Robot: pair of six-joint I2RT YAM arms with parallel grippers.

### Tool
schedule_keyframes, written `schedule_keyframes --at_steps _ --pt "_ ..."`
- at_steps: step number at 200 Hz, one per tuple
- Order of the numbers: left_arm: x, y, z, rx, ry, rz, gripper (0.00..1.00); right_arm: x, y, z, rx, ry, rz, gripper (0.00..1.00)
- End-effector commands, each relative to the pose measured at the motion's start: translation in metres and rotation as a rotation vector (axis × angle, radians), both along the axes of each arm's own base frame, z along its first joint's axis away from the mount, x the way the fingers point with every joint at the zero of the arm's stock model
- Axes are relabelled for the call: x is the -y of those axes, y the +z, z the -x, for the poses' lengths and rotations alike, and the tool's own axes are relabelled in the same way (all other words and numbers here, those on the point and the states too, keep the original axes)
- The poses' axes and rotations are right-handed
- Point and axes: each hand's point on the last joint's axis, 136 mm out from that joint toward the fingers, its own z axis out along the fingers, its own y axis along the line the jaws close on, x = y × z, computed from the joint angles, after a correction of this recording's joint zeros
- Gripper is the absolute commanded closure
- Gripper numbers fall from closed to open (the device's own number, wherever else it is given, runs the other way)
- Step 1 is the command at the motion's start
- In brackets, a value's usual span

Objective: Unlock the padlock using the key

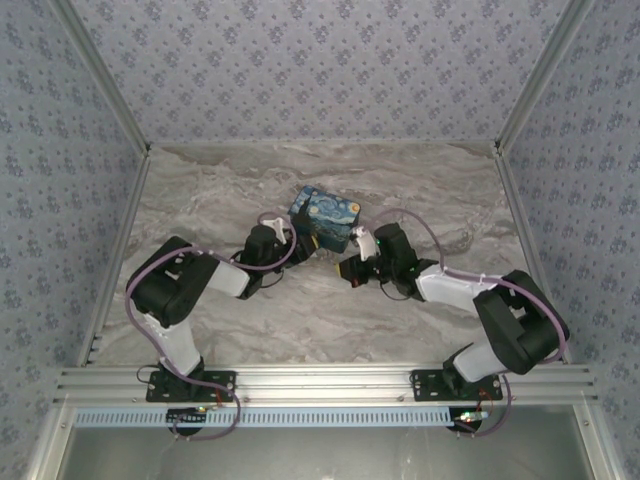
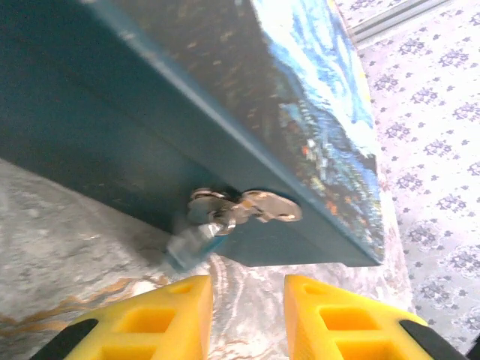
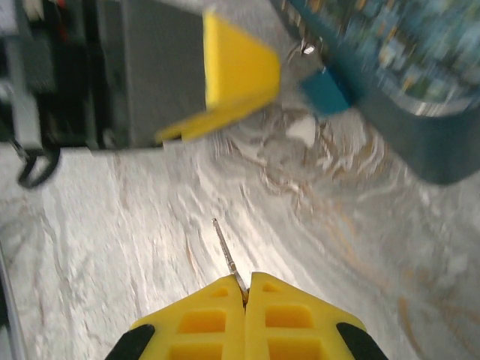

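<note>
**Approach to the lock.** The padlock [image 2: 191,244] is hanging from the metal latch [image 2: 251,208] on the side of the painted box [image 2: 315,112], with its teal body close to the table [image 3: 112,247]. The left gripper [image 2: 247,283] is sitting just short of it. Its fingers are narrowly parted with bare table between them, and they are holding nothing. The right gripper [image 3: 246,283] is pinching the key [image 3: 226,251] with its fingers fully together, and the thin shaft is poking forward and slightly left. From that wrist, the padlock is lying well ahead of the key's tip and off to the right.

The step in hand appears to be bringing the key to the keyhole. To do it well, the left gripper should probably be closing on the padlock's body first, so that it cannot swing on the latch when pushed. The right arm should then be turning the shaft toward the padlock and lining it up before advancing slowly. The keyhole is too blurred to locate, so the entry angle is uncertain. A slender key pinched at its end is likely to pivot or slip if pressed off-axis.
</note>
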Motion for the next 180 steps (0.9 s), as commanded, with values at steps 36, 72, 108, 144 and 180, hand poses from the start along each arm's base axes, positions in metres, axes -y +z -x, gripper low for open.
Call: schedule_keyframes --at_steps 36,72,108,144,180 --pt "0.006 0.015 -0.003 0.013 0.023 -0.006 0.66 0.009 -0.008 0.001 0.086 -0.011 0.019 1.00" --pt "-0.005 0.009 -0.002 0.041 0.028 -0.102 0.63 0.010 0.006 -0.006 0.078 -0.019 -0.026 1.00" --pt "-0.022 0.016 -0.004 0.097 0.031 -0.182 0.55 0.011 0.046 -0.031 0.089 -0.025 -0.139 1.00" --pt "-0.042 0.026 -0.005 0.144 0.048 -0.201 0.47 0.003 0.070 -0.068 0.066 -0.051 -0.201 1.00" --pt "-0.065 0.040 -0.011 0.164 0.071 -0.291 0.26 -0.010 0.057 -0.111 -0.023 -0.094 -0.159 1.00"
